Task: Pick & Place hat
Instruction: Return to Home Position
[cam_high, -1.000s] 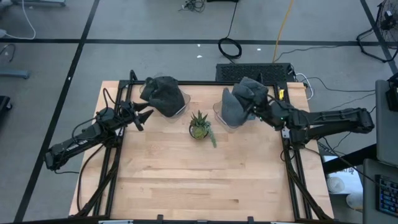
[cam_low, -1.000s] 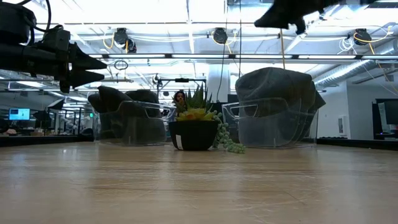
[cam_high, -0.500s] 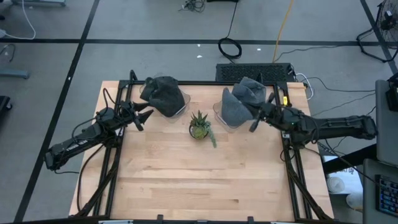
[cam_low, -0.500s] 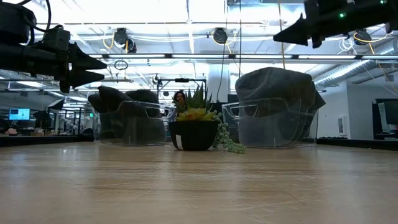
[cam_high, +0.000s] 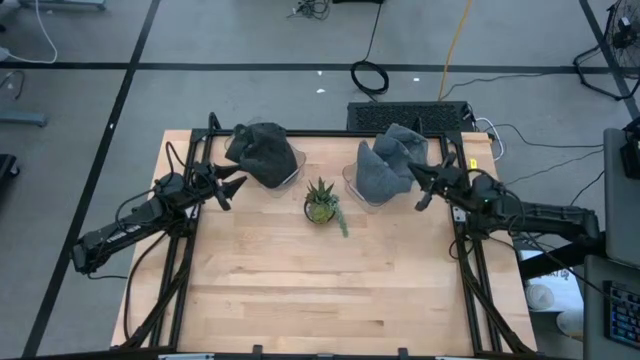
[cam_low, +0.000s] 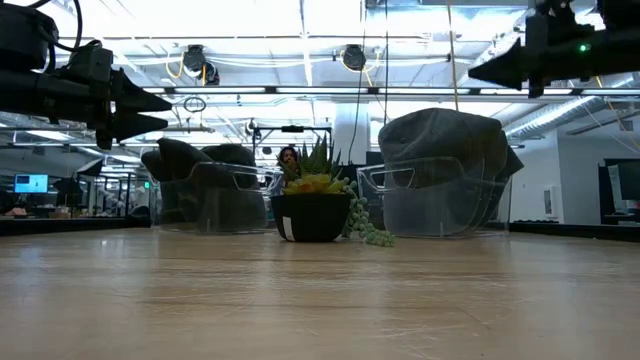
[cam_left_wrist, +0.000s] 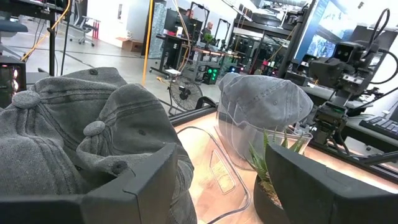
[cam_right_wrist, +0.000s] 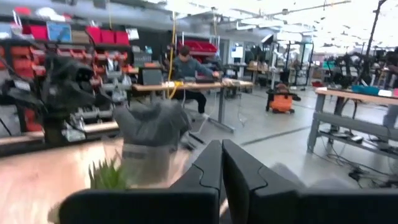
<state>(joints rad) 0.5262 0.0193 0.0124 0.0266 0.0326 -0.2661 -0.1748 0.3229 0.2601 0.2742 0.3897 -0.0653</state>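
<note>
Faded grey-blue fabric caps (cam_high: 385, 165) heap in a clear plastic bin (cam_high: 350, 183) just ahead of the right gripper (cam_right_wrist: 221, 148), its fingers pressed together; the left gripper (cam_left_wrist: 221, 155) waits spread.

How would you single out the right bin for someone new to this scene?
On the wooden table, along its far edge, two clear cap-filled bins flank a small potted plant. The right bin is the one on the right arm's side, closest to the right gripper.
</note>
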